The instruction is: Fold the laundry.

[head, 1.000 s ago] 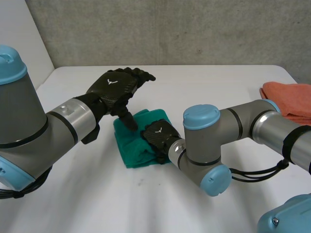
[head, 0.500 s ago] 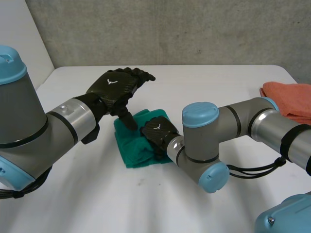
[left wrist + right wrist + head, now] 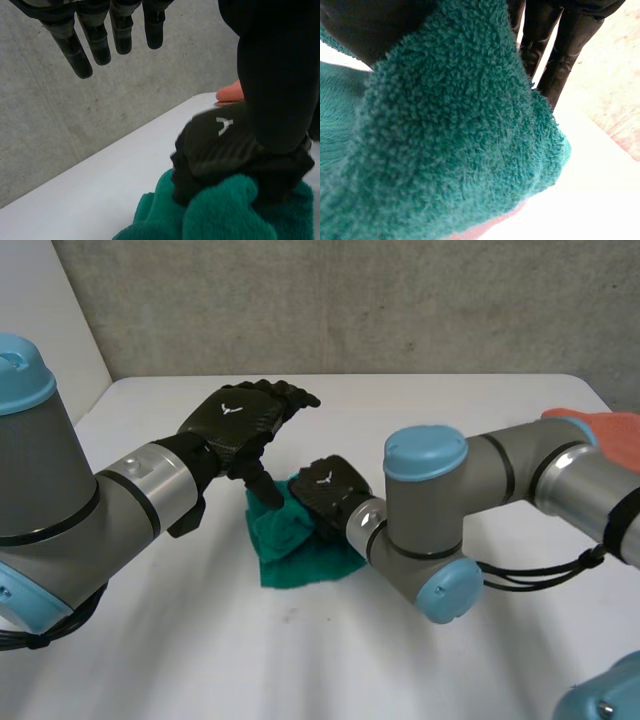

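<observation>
A green towel (image 3: 300, 550) lies bunched in the middle of the white table (image 3: 150, 640). My right hand (image 3: 325, 492) is shut on the towel's far part, fingers curled into the cloth and lifting a fold of it. In the right wrist view the green towel (image 3: 445, 130) bulges thick against the palm, with fingers (image 3: 560, 55) behind it. My left hand (image 3: 245, 420) hovers open above the towel's left side, thumb pointing down near the cloth. The left wrist view shows its straight fingers (image 3: 95, 40) in the air, with the right hand (image 3: 235, 145) gripping the towel (image 3: 225, 210) below.
An orange towel (image 3: 610, 435) lies at the table's right edge, also seen as an orange towel (image 3: 231, 92) beyond the right hand. A grey concrete wall (image 3: 350, 300) rises behind the table. The right arm's wrist joint (image 3: 430, 530) stands just right of the green towel.
My right hand has closed on the green towel and pulled it up, bunching the cloth. The left hand has stayed still.
</observation>
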Available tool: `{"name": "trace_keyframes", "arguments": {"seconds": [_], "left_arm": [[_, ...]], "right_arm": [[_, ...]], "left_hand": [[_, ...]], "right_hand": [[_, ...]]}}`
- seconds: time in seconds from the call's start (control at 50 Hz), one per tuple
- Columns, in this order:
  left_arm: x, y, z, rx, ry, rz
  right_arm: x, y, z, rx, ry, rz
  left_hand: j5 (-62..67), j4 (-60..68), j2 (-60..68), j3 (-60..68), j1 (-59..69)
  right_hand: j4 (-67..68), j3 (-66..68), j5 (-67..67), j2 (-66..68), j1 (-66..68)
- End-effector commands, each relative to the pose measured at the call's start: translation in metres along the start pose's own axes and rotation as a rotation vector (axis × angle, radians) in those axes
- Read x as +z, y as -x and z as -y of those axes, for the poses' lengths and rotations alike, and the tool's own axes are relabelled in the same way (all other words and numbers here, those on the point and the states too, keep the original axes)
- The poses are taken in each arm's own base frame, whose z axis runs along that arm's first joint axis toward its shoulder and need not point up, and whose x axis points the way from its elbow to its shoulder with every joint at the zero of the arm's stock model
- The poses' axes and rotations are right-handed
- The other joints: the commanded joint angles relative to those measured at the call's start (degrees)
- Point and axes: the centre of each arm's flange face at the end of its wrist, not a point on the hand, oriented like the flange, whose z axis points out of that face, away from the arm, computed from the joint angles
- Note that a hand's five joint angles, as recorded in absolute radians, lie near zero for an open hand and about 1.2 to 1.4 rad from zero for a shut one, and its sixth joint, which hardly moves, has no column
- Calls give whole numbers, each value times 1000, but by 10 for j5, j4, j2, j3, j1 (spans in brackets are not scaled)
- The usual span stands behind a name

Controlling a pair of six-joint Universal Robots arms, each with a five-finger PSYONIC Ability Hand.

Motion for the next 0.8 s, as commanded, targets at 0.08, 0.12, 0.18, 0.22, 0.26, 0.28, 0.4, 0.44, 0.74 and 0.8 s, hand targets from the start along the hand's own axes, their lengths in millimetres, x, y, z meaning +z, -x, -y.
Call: {"name": "trace_keyframes", "arguments": {"seconds": [0.08, 0.12, 0.18, 0.22, 0.26, 0.28, 0.4, 0.44, 0.74, 0.8], "left_arm": [[-1, -1, 0, 0, 2, -2], [0, -1, -1, -1, 3, -2], [-1, -1, -1, -10, 4, -2], [-1, -1, -1, -16, 6, -1], [-1, 0, -1, -22, 6, -1], [-1, 0, -1, -22, 6, -1], [-1, 0, -3, -25, 9, 1], [-1, 0, -3, -23, 7, 1], [0, -2, -5, -26, 12, -3], [2, -2, -9, -36, 24, -4]], "right_arm": [[-20, -24, 8, -63, 52, -30], [-22, -35, 6, -70, 69, -45], [-26, -51, 0, -77, 96, -71], [-29, -58, -1, -89, 104, -83], [-32, -66, -6, -111, 120, -94], [-34, -69, -8, -116, 126, -98], [-45, -89, -33, -144, 173, -71], [-46, -92, -41, -164, 180, -48], [-33, -200, -41, -447, 15, -227], [-36, -227, -37, -494, -15, -279]], "left_hand": [[-26, -16, -15, -18, -10], [-26, -16, -15, -18, -10], [-26, -16, -15, -18, -10], [-26, -16, -15, -18, -10], [-26, -16, -15, -18, -10], [-26, -16, -15, -18, -10], [-26, -16, -15, -18, -10], [-26, -16, -15, -18, -10], [-26, -16, -15, -18, -10], [-26, -16, -15, -18, -10]], "right_hand": [[131, 147, 153, 137, 277], [131, 147, 153, 137, 277], [131, 147, 153, 137, 277], [131, 147, 153, 137, 277], [131, 147, 153, 137, 277], [131, 147, 153, 137, 277], [131, 147, 153, 137, 277], [131, 147, 153, 137, 277], [131, 147, 153, 137, 277], [131, 147, 153, 137, 277]]}}
